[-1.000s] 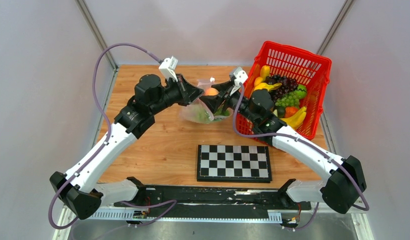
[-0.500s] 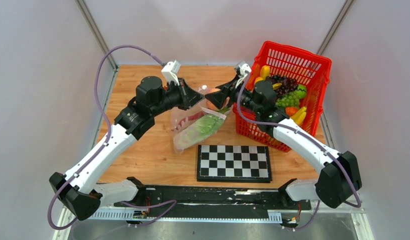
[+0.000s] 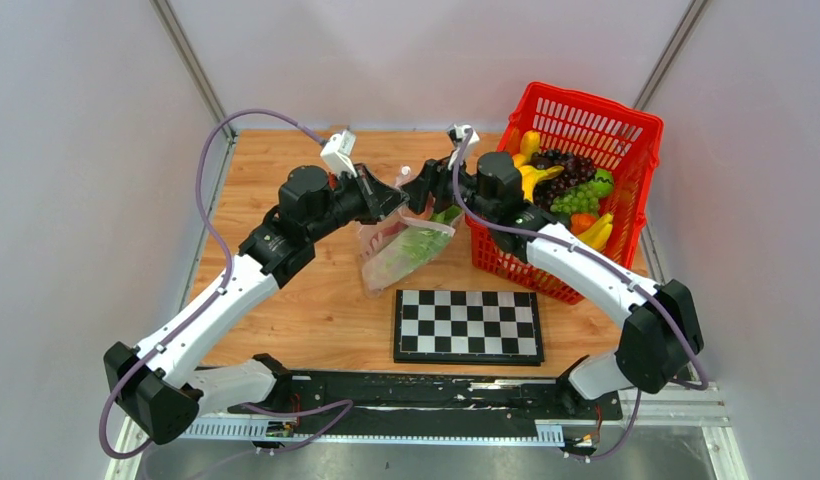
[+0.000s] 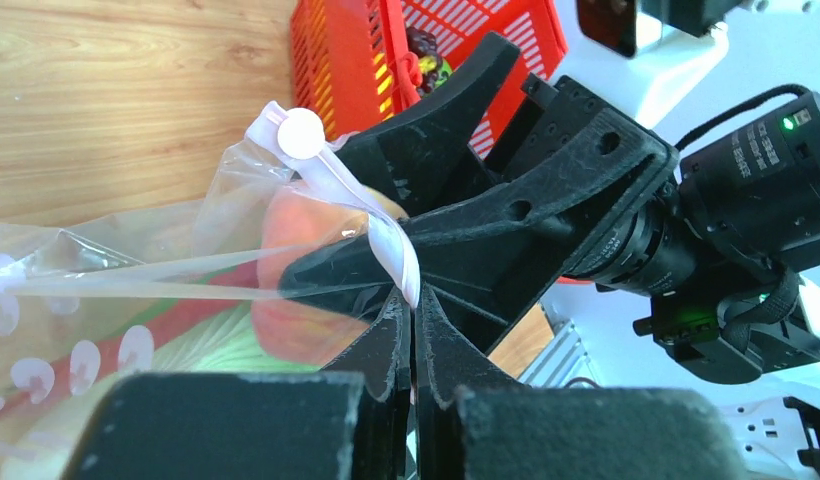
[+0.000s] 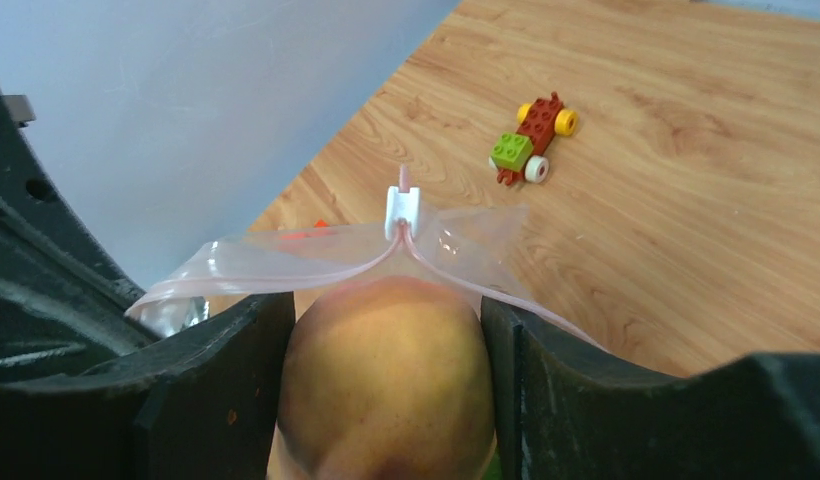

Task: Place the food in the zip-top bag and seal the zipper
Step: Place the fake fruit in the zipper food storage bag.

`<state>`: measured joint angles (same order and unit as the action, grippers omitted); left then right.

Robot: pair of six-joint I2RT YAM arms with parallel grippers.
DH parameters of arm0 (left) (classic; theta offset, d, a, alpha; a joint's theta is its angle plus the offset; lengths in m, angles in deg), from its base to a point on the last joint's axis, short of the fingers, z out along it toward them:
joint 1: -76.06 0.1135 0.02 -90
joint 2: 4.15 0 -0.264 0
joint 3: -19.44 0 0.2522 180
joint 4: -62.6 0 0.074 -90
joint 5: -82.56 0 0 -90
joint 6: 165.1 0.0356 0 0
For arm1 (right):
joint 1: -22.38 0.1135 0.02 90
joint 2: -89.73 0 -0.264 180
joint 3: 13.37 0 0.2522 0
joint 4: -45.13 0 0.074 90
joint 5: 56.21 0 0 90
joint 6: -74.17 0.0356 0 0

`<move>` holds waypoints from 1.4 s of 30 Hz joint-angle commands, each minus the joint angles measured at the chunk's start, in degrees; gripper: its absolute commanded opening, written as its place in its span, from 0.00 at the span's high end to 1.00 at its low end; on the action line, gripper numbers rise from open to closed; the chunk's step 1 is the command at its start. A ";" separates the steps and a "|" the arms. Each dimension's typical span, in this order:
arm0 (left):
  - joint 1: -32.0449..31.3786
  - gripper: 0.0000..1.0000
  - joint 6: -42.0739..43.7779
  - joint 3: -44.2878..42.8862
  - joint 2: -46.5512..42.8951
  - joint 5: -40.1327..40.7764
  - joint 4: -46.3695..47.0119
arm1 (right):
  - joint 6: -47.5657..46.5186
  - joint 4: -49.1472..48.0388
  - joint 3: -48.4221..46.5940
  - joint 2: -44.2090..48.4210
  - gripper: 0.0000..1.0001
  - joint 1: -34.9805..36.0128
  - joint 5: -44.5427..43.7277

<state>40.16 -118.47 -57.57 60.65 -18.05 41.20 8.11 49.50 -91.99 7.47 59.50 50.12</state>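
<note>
— Overhead, upper centre: pinching clear dotted plastic bag [image 3: 401, 255] in tight-closed left gripper [image 3: 397, 198]. Left wrist, centre: clamped on pale pink zipper strip [image 4: 391, 245].

— Right wrist, bottom: clasping round peach-coloured toy fruit [image 5: 386, 410] in spread right gripper [image 5: 386, 335]. Might snag slack bag, spill outside.

- Right hand [image 5: 386, 318] grips a peach-coloured fruit [image 5: 386, 395], a black finger [image 5: 216, 385] tight against each side.
- Just past it is the clear bag [image 5: 276, 262], its pink zipper [image 5: 321, 268] splitting away from a white slider [image 5: 403, 208].
- Further across the wooden desk [image 5: 686, 210], a toy-brick car [image 5: 531, 140] sits well apart.
</note>
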 commanded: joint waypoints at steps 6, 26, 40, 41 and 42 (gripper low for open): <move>0.30 1.00 2.58 -0.48 -2.02 4.45 3.37 | 4.80 9.14 -5.42 -2.92 0.07 0.32 13.23; 1.12 1.00 4.92 -0.92 -1.71 2.98 1.48 | -4.59 21.26 -8.29 1.92 0.10 -2.23 18.67; 1.16 1.00 3.43 -0.76 -0.68 -0.79 3.74 | -3.74 19.23 -11.14 -6.72 0.71 -0.17 17.14; 1.11 1.00 3.47 -0.75 -0.67 -0.77 3.85 | -4.25 19.20 -11.01 -7.23 0.71 0.71 15.07; 1.14 1.00 3.47 -0.78 -0.75 -0.73 3.86 | -5.06 18.22 -10.23 -7.56 0.71 1.57 12.12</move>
<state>41.04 -114.67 -57.35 60.36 -16.83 38.88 4.61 70.38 -100.65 1.55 58.63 69.69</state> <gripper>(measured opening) 0.006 0.294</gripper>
